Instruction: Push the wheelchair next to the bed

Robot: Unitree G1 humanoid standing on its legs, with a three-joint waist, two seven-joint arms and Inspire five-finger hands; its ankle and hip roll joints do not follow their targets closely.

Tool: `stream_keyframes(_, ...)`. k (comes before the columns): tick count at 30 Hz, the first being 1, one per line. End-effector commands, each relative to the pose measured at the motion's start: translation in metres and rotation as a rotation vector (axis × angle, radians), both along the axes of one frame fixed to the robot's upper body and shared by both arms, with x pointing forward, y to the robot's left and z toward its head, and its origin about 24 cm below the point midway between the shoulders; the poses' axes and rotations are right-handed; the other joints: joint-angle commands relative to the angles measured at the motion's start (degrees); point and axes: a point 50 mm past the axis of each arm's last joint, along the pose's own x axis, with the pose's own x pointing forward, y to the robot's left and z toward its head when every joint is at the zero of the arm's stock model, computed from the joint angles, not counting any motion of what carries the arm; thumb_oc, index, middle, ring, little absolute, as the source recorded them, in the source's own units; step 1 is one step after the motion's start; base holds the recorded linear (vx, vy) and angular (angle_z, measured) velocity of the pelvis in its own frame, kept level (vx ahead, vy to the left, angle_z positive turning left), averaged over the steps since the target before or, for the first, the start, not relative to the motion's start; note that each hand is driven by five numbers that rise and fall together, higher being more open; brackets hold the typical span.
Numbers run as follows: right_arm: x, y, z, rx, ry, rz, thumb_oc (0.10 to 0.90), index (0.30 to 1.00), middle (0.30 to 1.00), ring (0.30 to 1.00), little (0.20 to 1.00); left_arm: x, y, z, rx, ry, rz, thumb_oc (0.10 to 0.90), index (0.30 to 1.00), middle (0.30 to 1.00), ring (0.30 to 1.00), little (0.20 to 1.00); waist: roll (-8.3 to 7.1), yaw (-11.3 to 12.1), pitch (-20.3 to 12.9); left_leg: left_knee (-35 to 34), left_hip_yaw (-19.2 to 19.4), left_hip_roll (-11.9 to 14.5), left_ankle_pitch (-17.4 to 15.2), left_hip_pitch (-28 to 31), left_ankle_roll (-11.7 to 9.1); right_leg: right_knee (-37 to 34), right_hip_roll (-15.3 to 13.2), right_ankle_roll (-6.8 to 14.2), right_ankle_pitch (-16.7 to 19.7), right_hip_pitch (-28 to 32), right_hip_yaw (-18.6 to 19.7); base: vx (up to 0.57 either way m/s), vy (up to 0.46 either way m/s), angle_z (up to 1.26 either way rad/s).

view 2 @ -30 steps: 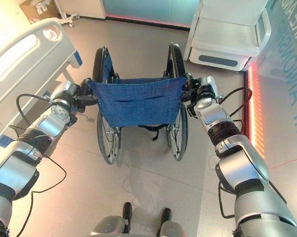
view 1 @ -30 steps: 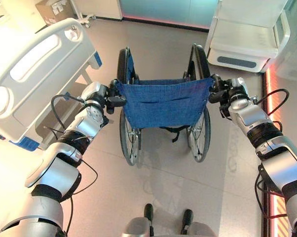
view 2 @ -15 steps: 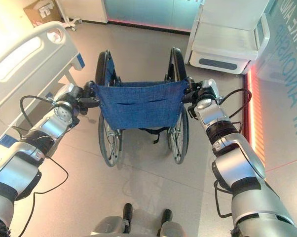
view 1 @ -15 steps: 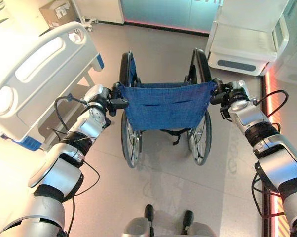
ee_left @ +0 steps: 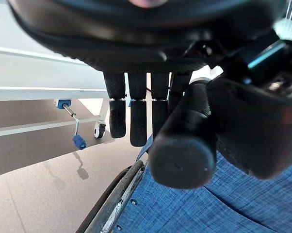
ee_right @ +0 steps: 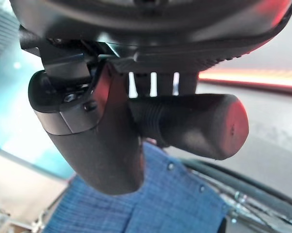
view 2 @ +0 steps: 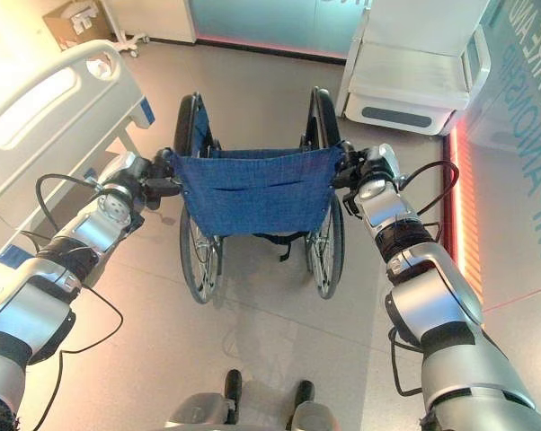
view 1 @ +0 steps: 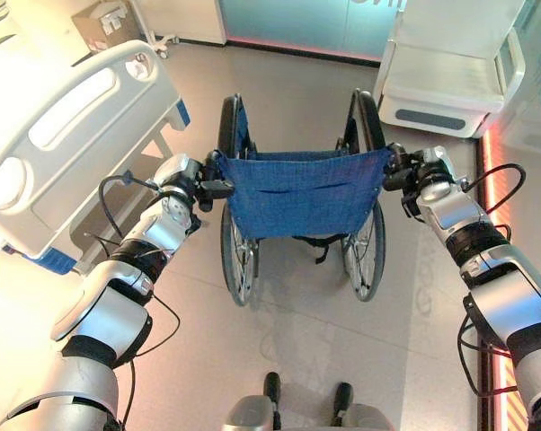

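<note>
while the left hand (view 1: 195,177) curls round the wheelchair (view 1: 297,190) push handle (ee_left: 182,145), the right hand (view 1: 412,171) wraps the other handle (ee_right: 194,125). the bed (view 1: 55,135) is cut off at the left edge.

A pale, glossy floor (view 1: 297,323) reflects light. A white cabinet-like unit (view 1: 450,72) stands far right, a teal glass wall (view 1: 297,18) behind, a cardboard box (view 1: 104,22) far left, a red-orange light strip (view 1: 488,162) alongside.

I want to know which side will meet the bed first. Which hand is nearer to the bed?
Left. The left hand grips the wheelchair handle right beside the bed footboard; the right hand, on the other handle, sits across the wheelchair from it.
</note>
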Motion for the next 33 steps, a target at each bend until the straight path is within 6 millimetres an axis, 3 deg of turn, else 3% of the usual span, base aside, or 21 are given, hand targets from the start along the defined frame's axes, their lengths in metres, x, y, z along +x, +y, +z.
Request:
stream_keyframes(1, 0.011, 0.033, 0.047, -0.261, -0.151, 0.205, 0.400, 0.300, 0.300, 0.300, 0.300, 0.010, -0.054, 0.022, 0.005, -0.126, -0.283, 0.400, 0.300, 0.300, 0.300, 0.300, -0.94, 0.81, -0.43, 6.96, 2.66, -1.99, -9.41, -2.63, 2.34, 9.62, -3.41, -0.79, -5.38, -4.32, 1.35, -0.02, 0.101, -0.02)
stream_keyframes(5, 0.011, 0.027, 0.048, -0.245, -0.175, 0.171, 0.400, 0.300, 0.300, 0.300, 0.300, 0.010, -0.050, 0.028, -0.092, -0.191, -0.259, 0.400, 0.300, 0.300, 0.300, 0.300, -0.58, 0.86, 0.09, 8.12, 2.88, -2.34, -10.09, -3.21, 2.97, 11.47, -4.15, -0.61, -5.75, -5.34, 1.90, 0.00, 0.123, -0.05)
stream_keyframes(7, 0.010, 0.027, 0.045, -0.200, -0.167, 0.170, 0.400, 0.300, 0.300, 0.300, 0.300, 0.009, -0.050, 0.031, -0.163, -0.232, -0.244, 0.400, 0.300, 0.300, 0.300, 0.300, 0.06, 1.08, 0.49, 8.82, 2.80, -2.62, -10.50, -3.78, 3.60, 15.74, -4.55, -1.11, -7.18, -6.37, 2.38, 0.03, 0.179, -0.08)
stream_keyframes(9, 0.009, 0.024, 0.041, -0.159, -0.164, 0.170, 0.400, 0.300, 0.300, 0.300, 0.300, 0.007, -0.049, 0.033, -0.200, -0.265, -0.244, 0.400, 0.300, 0.300, 0.300, 0.300, 0.48, 1.24, 0.59, 9.33, 2.25, -3.27, -10.81, -4.75, 4.40, 25.41, -4.31, -1.37, -6.72, -8.34, 3.41, 0.06, 0.157, -0.12)
stream_keyframes(11, 0.005, 0.018, 0.031, -0.100, -0.162, 0.182, 0.400, 0.300, 0.300, 0.300, 0.300, 0.004, -0.048, 0.034, -0.235, -0.296, -0.249, 0.400, 0.300, 0.300, 0.300, 0.300, 0.21, 0.24, 1.77, 10.17, 0.99, -3.68, -10.93, -4.89, 5.01, 35.83, -3.15, -0.52, -2.61, -14.03, 4.74, 0.24, 0.057, -0.10)
stream_keyframes(12, 0.002, 0.019, 0.027, -0.105, -0.164, 0.202, 0.400, 0.300, 0.300, 0.300, 0.300, 0.001, -0.048, 0.031, -0.256, -0.305, -0.249, 0.400, 0.300, 0.300, 0.300, 0.300, -0.27, -0.54, 2.38, 10.77, 0.42, -3.97, -11.42, -4.45, 5.08, 33.81, -3.69, -0.07, 1.07, -17.02, 5.05, 0.25, -0.026, -0.04)
stream_keyframes(13, 0.002, 0.019, 0.026, -0.105, -0.163, 0.203, 0.400, 0.300, 0.300, 0.300, 0.300, 0.001, -0.048, 0.030, -0.256, -0.304, -0.249, 0.400, 0.300, 0.300, 0.300, 0.300, -0.44, -0.62, 2.58, 11.04, 0.39, -4.20, -11.73, -4.27, 5.15, 34.37, -3.97, 0.05, 0.62, -16.94, 5.14, 0.31, -0.128, 0.15)
stream_keyframes(14, -0.003, 0.023, 0.024, -0.117, -0.179, 0.221, 0.400, 0.300, 0.300, 0.300, 0.300, -0.004, -0.048, 0.032, -0.293, -0.361, -0.240, 0.400, 0.300, 0.300, 0.300, 0.300, -1.25, -2.52, 4.49, 11.36, -0.06, -4.87, -13.24, -2.06, 4.42, 27.27, -6.12, 0.70, 6.18, -22.75, 4.30, 0.25, -0.129, 0.23)
stream_keyframes(16, -0.005, 0.023, 0.030, -0.129, -0.202, 0.230, 0.400, 0.300, 0.300, 0.300, 0.300, -0.005, -0.046, 0.038, -0.328, -0.408, -0.234, 0.400, 0.300, 0.300, 0.300, 0.300, -1.46, -4.01, 5.57, 10.62, -0.86, -5.20, -14.73, 0.05, 3.98, 19.94, -6.38, 1.18, 7.54, -24.83, 3.47, 0.34, -0.253, 0.06)
stream_keyframes(17, -0.005, 0.017, 0.040, -0.152, -0.219, 0.220, 0.400, 0.300, 0.300, 0.300, 0.300, -0.005, -0.045, 0.046, -0.371, -0.458, -0.238, 0.400, 0.300, 0.300, 0.300, 0.300, -1.27, -5.47, 5.88, 9.93, -2.62, -5.24, -16.35, 1.78, 3.65, 10.91, -5.28, 1.64, 8.18, -25.05, 6.41, 0.32, -0.372, 0.17)
stream_keyframes(20, -0.002, 0.008, 0.051, -0.162, -0.223, 0.194, 0.400, 0.300, 0.300, 0.300, 0.300, -0.003, -0.044, 0.056, -0.421, -0.481, -0.254, 0.400, 0.300, 0.300, 0.300, 0.300, -1.93, -6.22, 4.83, 11.33, -4.85, -5.63, -17.75, 0.37, 3.50, 8.80, -4.12, 1.59, 7.07, -23.71, 10.12, 0.17, -0.305, 0.70)
stream_keyframes(22, 0.000, 0.003, 0.050, -0.154, -0.204, 0.200, 0.400, 0.300, 0.300, 0.300, 0.300, -0.004, -0.041, 0.054, -0.457, -0.479, -0.240, 0.400, 0.300, 0.300, 0.300, 0.300, -2.11, -5.70, 3.80, 13.27, -4.55, -4.45, -17.69, -0.61, 2.55, 10.94, -3.81, 1.23, 4.83, -22.14, 9.29, 0.27, -0.335, 0.69)
stream_keyframes(26, -0.002, -0.004, 0.041, -0.150, -0.150, 0.222, 0.400, 0.300, 0.300, 0.300, 0.300, -0.006, -0.040, 0.037, -0.445, -0.420, -0.235, 0.400, 0.300, 0.300, 0.300, 0.300, -2.31, -5.69, 1.30, 13.72, -2.86, 2.37, -15.35, 2.53, -1.03, 14.86, -2.97, -0.65, -0.39, -19.55, 5.16, 0.39, -0.318, 0.23)
stream_keyframes(27, -0.002, -0.004, 0.040, -0.151, -0.148, 0.222, 0.400, 0.300, 0.300, 0.300, 0.300, -0.006, -0.040, 0.037, -0.446, -0.418, -0.236, 0.400, 0.300, 0.300, 0.300, 0.300, -2.27, -5.74, 1.18, 13.58, -2.82, 2.66, -15.14, 2.76, -1.20, 14.83, -2.84, -0.79, -0.61, -19.32, 4.99, 0.34, -0.258, 0.01)
stream_keyframes(31, -0.002, -0.010, 0.040, -0.158, -0.138, 0.222, 0.400, 0.300, 0.300, 0.300, 0.300, -0.005, -0.042, 0.034, -0.456, -0.405, -0.249, 0.400, 0.300, 0.300, 0.300, 0.300, -2.30, -5.94, -1.06, 16.11, -1.24, 7.60, -7.73, 4.37, -3.70, 14.27, -0.81, -3.58, -4.03, -16.71, 2.47, 0.26, -0.238, 0.16)
stream_keyframes(33, -0.003, -0.013, 0.039, -0.159, -0.135, 0.219, 0.400, 0.300, 0.300, 0.300, 0.300, -0.006, -0.043, 0.033, -0.455, -0.399, -0.254, 0.400, 0.300, 0.300, 0.300, 0.300, -2.62, -6.11, -1.80, 17.47, -0.98, 8.53, -5.91, 4.79, -3.96, 13.63, -0.05, -4.30, -4.56, -15.88, 2.02, 0.24, -0.201, 0.23)
